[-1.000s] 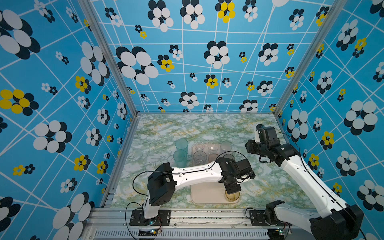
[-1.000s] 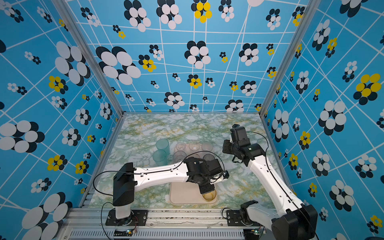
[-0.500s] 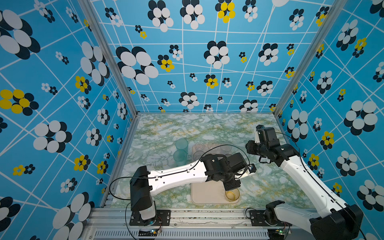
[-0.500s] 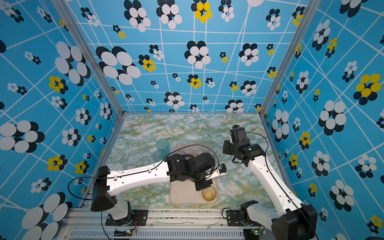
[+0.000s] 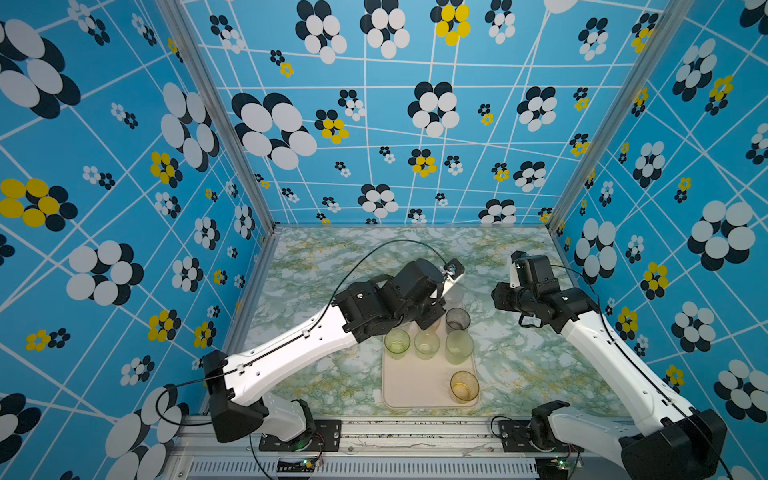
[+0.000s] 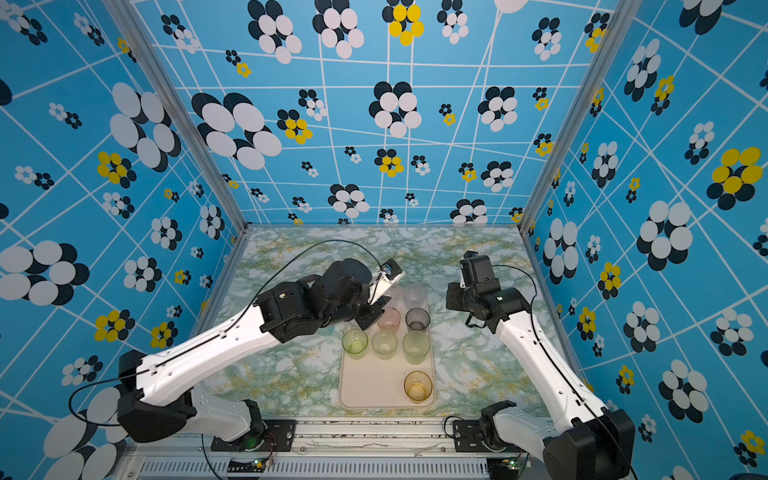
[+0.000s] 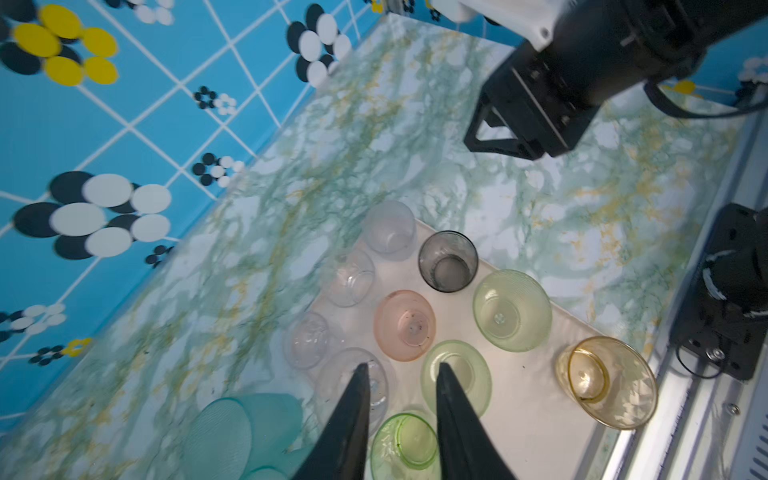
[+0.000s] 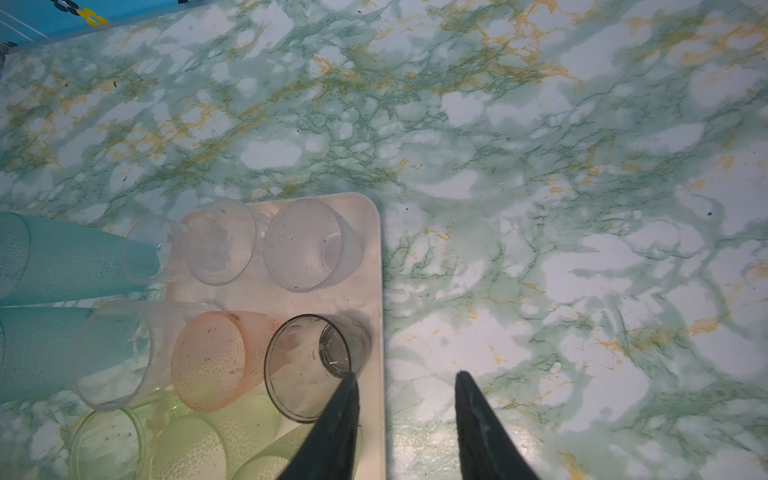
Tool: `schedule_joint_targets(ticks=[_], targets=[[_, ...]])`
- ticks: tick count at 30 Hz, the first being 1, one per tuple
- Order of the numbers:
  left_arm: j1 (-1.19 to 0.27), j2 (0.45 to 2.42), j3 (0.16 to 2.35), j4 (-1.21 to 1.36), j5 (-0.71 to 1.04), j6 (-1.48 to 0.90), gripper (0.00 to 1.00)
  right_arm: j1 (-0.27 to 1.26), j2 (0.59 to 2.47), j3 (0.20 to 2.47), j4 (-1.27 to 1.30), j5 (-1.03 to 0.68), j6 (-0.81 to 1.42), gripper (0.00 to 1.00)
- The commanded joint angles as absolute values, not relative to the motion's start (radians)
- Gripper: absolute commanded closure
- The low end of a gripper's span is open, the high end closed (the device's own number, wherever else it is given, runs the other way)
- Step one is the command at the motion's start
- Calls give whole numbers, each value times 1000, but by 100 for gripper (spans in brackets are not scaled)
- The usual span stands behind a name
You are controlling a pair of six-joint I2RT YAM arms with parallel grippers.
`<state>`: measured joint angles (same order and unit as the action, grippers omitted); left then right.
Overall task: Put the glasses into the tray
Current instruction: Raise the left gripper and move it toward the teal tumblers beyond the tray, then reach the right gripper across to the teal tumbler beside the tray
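Observation:
The cream-pink tray (image 5: 415,395) lies near the front of the table. On it stand an amber glass (image 5: 464,386) at the near right, a green glass (image 5: 397,343), two pale yellow-green glasses (image 5: 427,344) (image 5: 459,347), a smoky grey glass (image 5: 457,319), a pink glass (image 6: 388,319) and clear glasses (image 6: 414,295). Teal glasses (image 8: 62,257) stand on the table by the tray's left side. My left gripper (image 7: 402,368) hangs open and empty above the tray's far left part. My right gripper (image 8: 406,376) is open and empty over the tray's right edge, beside the grey glass (image 8: 307,365).
The marble-patterned table (image 5: 519,365) is boxed in by blue flowered walls on three sides. An aluminium rail (image 5: 374,428) with both arm bases runs along the front edge, just in front of the tray's near rim.
My left arm has lifted off the amber glass at the tray's near right corner and swung back over the far left part, its jaws a little wider. The right arm has not moved.

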<state>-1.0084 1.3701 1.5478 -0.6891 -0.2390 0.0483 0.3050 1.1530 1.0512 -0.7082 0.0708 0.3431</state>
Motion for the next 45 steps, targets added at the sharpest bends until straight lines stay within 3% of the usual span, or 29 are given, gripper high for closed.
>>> schedule_joint_targets(ticks=[1,11,19,21,32,45], targets=[[-897,1247,1447,-618,-330,-40,69,305,1155,1109,-773,30,322,60],[-571,931,1211,-664,-356,-203,66,507,1268,1276,-847,122,339,60],[-443,882,1115,-638,-289,-235,65,781,1510,1568,-911,190,334,62],[-409,885,1097,-628,-253,-238,65,823,1577,1639,-904,180,334,66],[-269,894,1019,-557,-72,-245,66,896,2027,2112,-982,189,318,73],[-202,832,965,-541,-1,-227,63,902,2469,2703,-1188,216,310,76]])
